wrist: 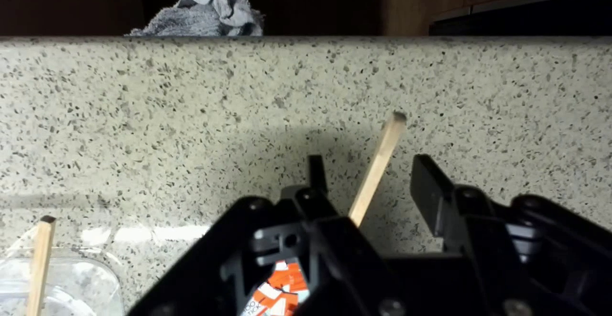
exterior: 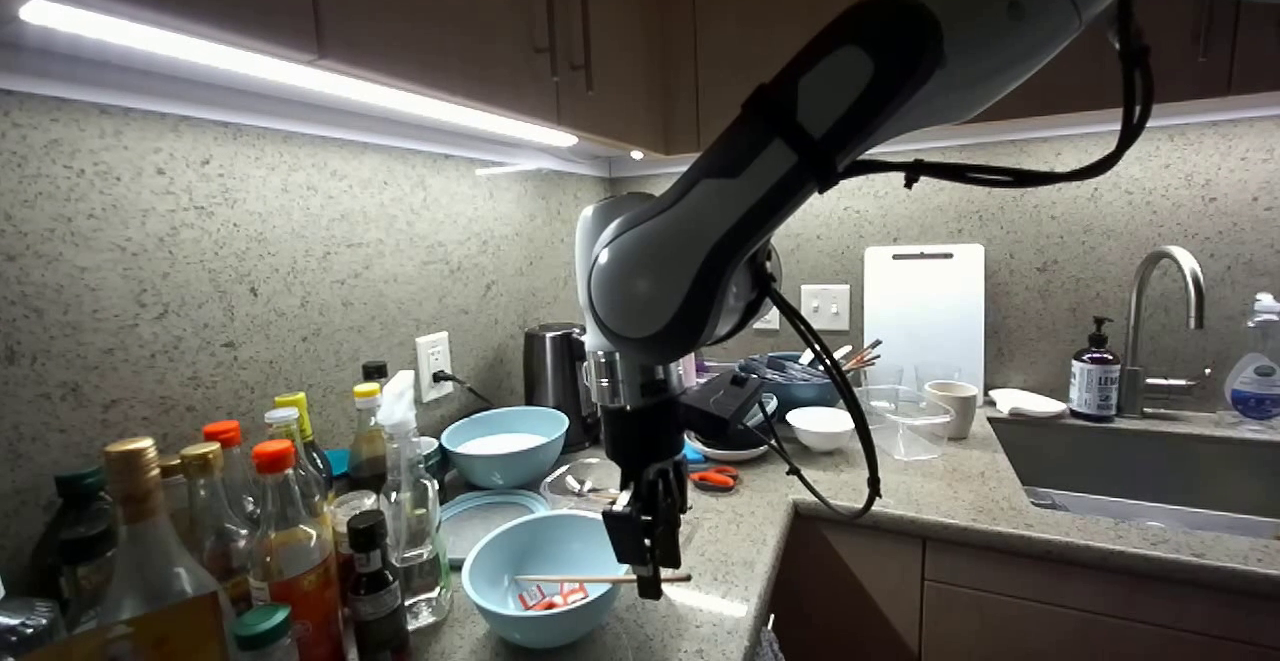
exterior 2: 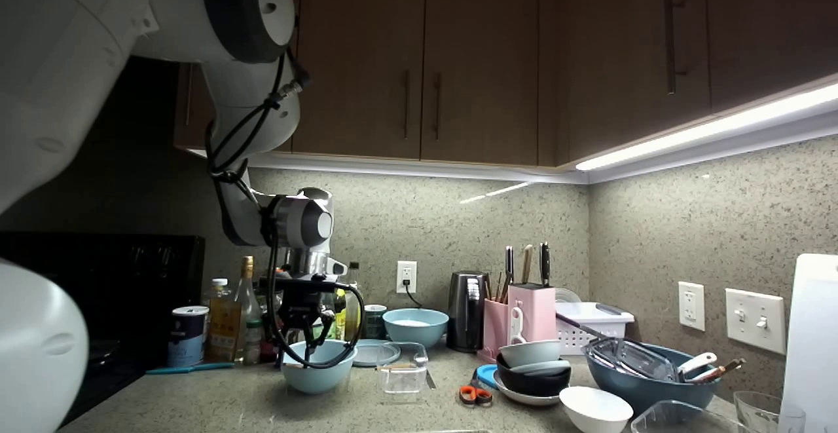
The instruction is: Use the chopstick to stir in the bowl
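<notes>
A light blue bowl (exterior: 535, 629) stands on the counter with orange-and-white wrapped pieces (exterior: 555, 597) inside; it also shows in an exterior view (exterior 2: 321, 382). A wooden chopstick (exterior: 575, 579) lies across the bowl, one end sticking out over the rim toward the counter's front edge. My gripper (exterior: 640, 566) points down beside the bowl, at the chopstick's outer end. In the wrist view my gripper (wrist: 369, 168) is open, and the chopstick (wrist: 375, 170) runs between its fingers with space on both sides. The left finger hides its lower part.
Several bottles (exterior: 290, 531) crowd beside the bowl. Behind it are a grey-blue lid (exterior: 490, 519) and another blue bowl (exterior: 505, 451). A clear container (exterior 2: 402, 384) bears another chopstick (wrist: 40, 266). Orange-handled scissors (exterior 2: 474, 395) lie farther along. The counter edge (wrist: 306, 41) is near.
</notes>
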Controlling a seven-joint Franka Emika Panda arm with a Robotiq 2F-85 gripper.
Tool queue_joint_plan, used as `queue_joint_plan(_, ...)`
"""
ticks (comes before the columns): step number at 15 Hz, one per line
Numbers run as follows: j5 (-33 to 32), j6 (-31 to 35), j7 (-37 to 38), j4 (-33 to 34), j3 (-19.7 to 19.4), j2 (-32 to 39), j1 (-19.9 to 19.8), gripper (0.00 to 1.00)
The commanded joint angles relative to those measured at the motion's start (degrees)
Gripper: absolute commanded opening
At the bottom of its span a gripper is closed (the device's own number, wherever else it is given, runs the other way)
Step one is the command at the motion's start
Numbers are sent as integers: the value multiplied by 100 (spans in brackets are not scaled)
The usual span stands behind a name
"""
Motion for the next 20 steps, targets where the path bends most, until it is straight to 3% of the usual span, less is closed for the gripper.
queue_joint_plan(1, 125, -99, -167, 159, 41, 85, -61, 20)
queue_joint_plan(3, 240, -111, -217, 220, 66, 97, -95, 8)
queue_joint_plan(7, 503, -98, -283, 310, 89, 79, -132, 0)
queue_joint_plan(8, 506, -115, -234, 330, 77, 74, -116, 1)
queue_joint_plan(9, 484, -80, -169, 329, 59, 67, -94, 19)
queue_joint_plan(10, 407, -146, -99, 332, 42, 49, -56, 27)
queue_joint_plan(11, 326, -26, -20, 306, 16, 72, -22, 5)
queue_joint_plan(12, 326, -29, -20, 310, 16, 72, -22, 36)
queue_joint_plan(20, 356, -84, 6, 322, 8, 220, -31, 88)
